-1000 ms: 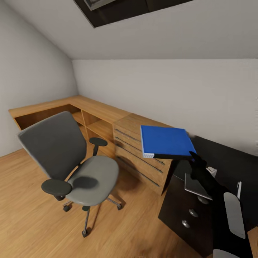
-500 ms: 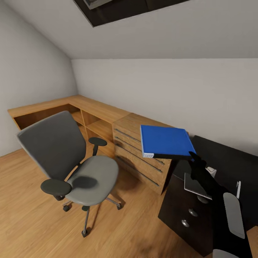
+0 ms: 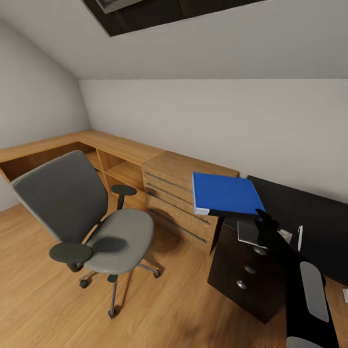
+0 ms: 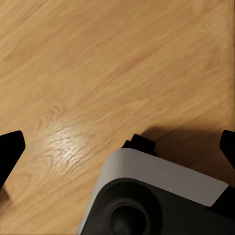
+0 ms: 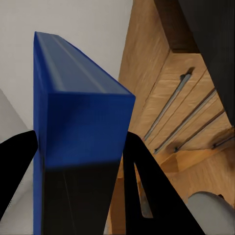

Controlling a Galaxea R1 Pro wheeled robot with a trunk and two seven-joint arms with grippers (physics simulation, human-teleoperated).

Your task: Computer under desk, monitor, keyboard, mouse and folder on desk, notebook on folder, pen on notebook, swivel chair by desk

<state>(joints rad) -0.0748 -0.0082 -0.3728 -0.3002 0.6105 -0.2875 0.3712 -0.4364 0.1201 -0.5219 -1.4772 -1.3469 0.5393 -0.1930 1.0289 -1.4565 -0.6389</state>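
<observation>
swivel chair on the wood floor, well left of the desk | left gripper jaws wide over bare floor | folder held flat in the air above the desk's left end | right gripper jaws clamp folder | notebook, pen on desk

From where I stand, the black surface runs off the right edge of the head view, and the right arm covers part of its top and of the drawer unit. The notebook lies half under the blue folder and the right gripper, so its spiral edge is hard to make out; the white pen is only a thin sliver. At the far right edge a small white thing is cut off and cannot be named
</observation>
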